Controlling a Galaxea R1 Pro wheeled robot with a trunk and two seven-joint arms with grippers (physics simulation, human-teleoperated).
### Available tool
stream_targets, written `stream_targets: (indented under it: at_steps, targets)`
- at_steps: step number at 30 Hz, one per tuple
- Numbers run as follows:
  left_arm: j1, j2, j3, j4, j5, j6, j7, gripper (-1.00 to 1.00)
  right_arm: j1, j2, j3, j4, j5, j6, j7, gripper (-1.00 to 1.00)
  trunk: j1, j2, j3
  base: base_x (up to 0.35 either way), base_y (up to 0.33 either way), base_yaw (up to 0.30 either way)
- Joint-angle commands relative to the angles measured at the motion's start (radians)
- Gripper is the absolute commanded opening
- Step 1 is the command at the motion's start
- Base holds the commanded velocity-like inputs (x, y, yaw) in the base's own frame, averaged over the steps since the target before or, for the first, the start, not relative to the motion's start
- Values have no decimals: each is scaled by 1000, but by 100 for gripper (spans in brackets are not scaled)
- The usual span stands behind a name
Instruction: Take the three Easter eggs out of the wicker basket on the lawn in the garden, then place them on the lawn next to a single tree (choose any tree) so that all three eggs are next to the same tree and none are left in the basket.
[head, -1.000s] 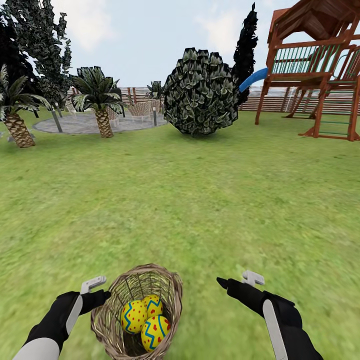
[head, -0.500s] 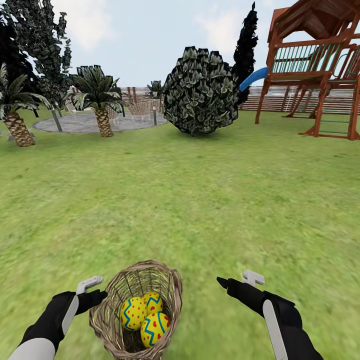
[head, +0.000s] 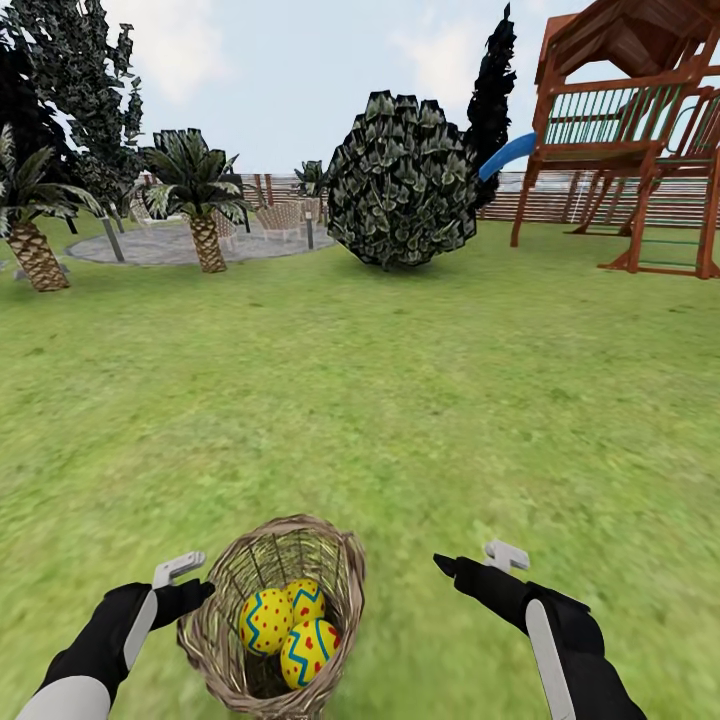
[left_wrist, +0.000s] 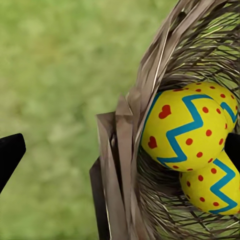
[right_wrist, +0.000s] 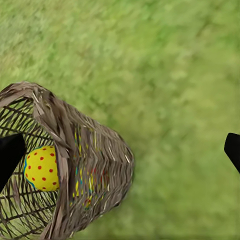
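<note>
lawn (head: 400, 400): same spread of grass, view steady | wicker basket (head: 225, 640): a touch higher in view than a second ago, tilted, between the arms | three Easter eggs (head: 290, 625): huddled inside, higher in view with it | left gripper (head: 190, 585): open around the basket's rim | right gripper (head: 470, 562): fingers spread, empty, unmoved

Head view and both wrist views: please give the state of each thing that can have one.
wicker basket: standing on the lawn, tilted
three Easter eggs: inside the basket
left hand: open, at the basket's rim
right hand: open, empty
</note>
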Motion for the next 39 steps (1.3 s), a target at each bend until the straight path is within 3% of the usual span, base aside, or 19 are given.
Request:
stream_targets:
  at_steps: [1,6,15,23,24,39]
  targets:
    - [-1,0,4,-1,0,6,-4,100,-1,1,-3,-1,-1,6,5,100,0,-1,-1,0,0,0]
    - [0,0,3,-1,0,6,-5,100,-1,1,-3,-1,-1,6,5,100,0,-1,-1,0,0,0]
    - [0,0,3,-1,0,6,-6,100,-1,1,-3,1,1,3,4,100,34,-64,-29,0,0,0]
    - [0,0,3,-1,0,6,-4,100,-1,1,-3,1,1,1,4,100,34,-64,-29,0,0,0]
    - [0,0,3,-1,0,6,-4,-100,-1,1,-3,1,1,1,4,100,34,-64,-29,0,0,0]
    - [0,-1,1,-1,1,5,-3,-100,-1,2,-3,1,1,1,3,100,34,-64,-29,0,0,0]
